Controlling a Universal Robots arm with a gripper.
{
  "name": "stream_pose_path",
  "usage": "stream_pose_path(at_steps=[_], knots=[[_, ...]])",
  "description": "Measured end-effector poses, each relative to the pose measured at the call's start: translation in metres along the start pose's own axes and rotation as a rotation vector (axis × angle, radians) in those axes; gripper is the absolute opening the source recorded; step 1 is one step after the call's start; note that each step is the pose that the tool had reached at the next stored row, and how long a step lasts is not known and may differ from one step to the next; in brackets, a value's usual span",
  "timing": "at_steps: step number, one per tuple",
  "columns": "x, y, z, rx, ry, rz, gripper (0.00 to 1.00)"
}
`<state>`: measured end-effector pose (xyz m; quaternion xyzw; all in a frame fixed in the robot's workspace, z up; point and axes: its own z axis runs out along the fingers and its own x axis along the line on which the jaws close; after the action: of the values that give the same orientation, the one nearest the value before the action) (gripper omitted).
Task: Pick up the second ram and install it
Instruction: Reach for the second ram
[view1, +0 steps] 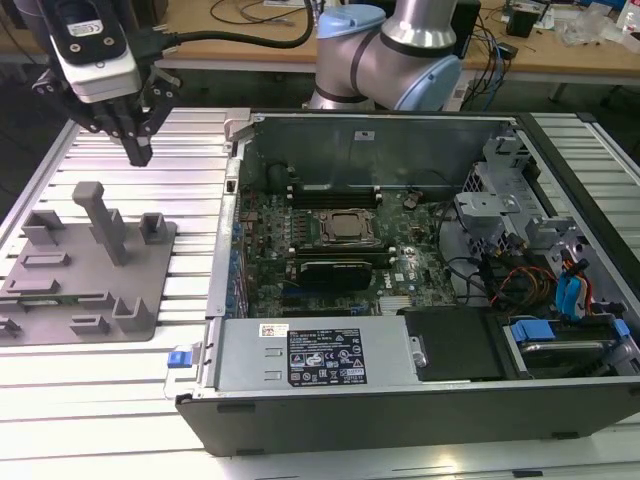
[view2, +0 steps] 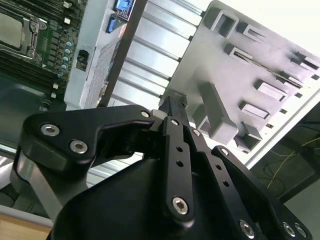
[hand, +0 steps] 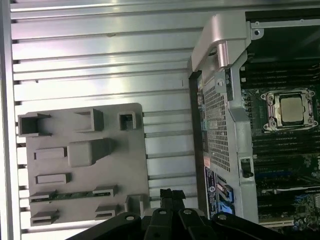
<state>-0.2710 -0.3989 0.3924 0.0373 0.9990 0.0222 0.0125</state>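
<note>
Gripper (view1: 138, 151) fingers together, empty, hung just beside grey holder tray (hand: 131, 160). Second ram (hand: 70, 195) stood on edge in tray slots, well apart from gripper. Judged light, stiff, thin, fragile; pinch flat faces mid-length, avoid contact edge

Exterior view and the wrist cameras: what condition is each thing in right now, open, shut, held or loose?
Black robot gripper: shut, empty, above the ribbed metal table.
Long green memory stick: resting in the grey plastic holder tray, not gripped.
Dark computer case: open, side panel off.
Metal processor socket: closed over its chip.
</note>
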Motion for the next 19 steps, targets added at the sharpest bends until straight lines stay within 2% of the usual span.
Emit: stream_pose_path(at_steps=[3, 6, 11, 15, 19], knots=[[0.0062, -0.0004, -0.0001, 0.0001, 0.0001, 0.0, 0.08], [0.0186, -0.0014, 0.0003, 0.0, 0.0001, 0.0, 0.08], [0.0307, -0.0023, 0.0004, 0.0001, 0.0001, 0.0, 0.08], [0.0447, -0.0034, 0.0002, 0.0, 0.0, 0.0, 0.08], [0.0535, -0.004, 0.0002, 0.0, 0.0, 0.0, 0.08]])
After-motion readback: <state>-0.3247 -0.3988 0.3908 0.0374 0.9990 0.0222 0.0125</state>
